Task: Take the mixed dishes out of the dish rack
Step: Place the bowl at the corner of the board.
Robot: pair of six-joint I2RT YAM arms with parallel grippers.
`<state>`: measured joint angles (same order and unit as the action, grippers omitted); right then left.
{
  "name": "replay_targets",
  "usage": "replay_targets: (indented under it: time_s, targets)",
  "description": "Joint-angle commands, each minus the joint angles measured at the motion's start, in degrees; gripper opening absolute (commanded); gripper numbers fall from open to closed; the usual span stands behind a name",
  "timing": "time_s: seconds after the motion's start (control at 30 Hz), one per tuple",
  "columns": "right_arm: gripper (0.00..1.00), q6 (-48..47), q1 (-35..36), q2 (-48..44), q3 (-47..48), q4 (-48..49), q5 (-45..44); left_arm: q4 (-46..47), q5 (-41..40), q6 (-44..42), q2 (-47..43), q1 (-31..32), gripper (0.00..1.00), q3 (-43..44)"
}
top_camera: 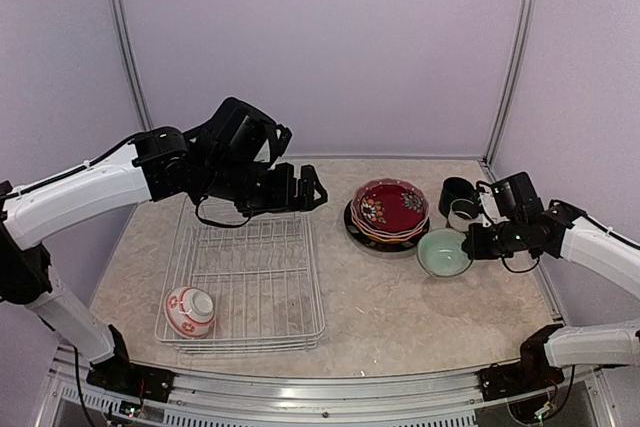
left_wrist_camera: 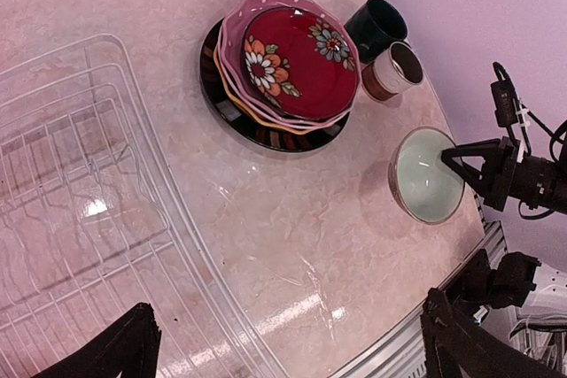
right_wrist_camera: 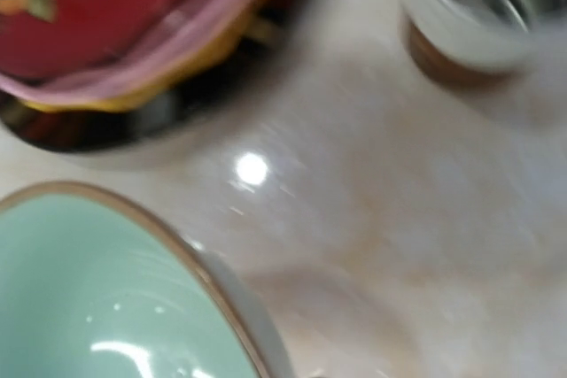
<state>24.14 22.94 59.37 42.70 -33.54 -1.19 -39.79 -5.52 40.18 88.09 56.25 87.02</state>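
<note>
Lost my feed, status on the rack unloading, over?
Left end effector open, over rack's far side. Right end effector at green cup, grip unclear. One white bowl left in rack, near-left corner. Nothing in its way.

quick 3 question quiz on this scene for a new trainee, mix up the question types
1. Multiple choice: how many dishes lie in the dish rack? A none, B one, C three.
2. True or false: the dark red floral bowl sits on top of the plate stack.
3. Short answer: which gripper is right beside the pale-green cup?

Key:
1. B, only the red-patterned white bowl, in the rack's near left corner.
2. True.
3. The right gripper.
</note>
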Motion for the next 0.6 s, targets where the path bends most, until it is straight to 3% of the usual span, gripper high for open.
replay_targets:
  time_s: [0.0, 0.23, 0.57]
  targets:
    - [0.0, 2.9, -3.2, -1.4, -1.9, 1.3, 0.8, 0.9, 0.8, 0.7, -2.0, -0.5, 0.99, -1.3]
    - [0.0, 8.1, -6.5, 0.1, -5.8, 3.0, -3.0, 1.8, 1.2, 1.2, -2.9, -1.3, 0.99, -2.9]
    - [0.0, 7.6, -14.0, 1.5, -7.7, 7.5, -3.5, 2.2, 1.4, 1.0, -4.6, -2.0, 0.99, -5.2]
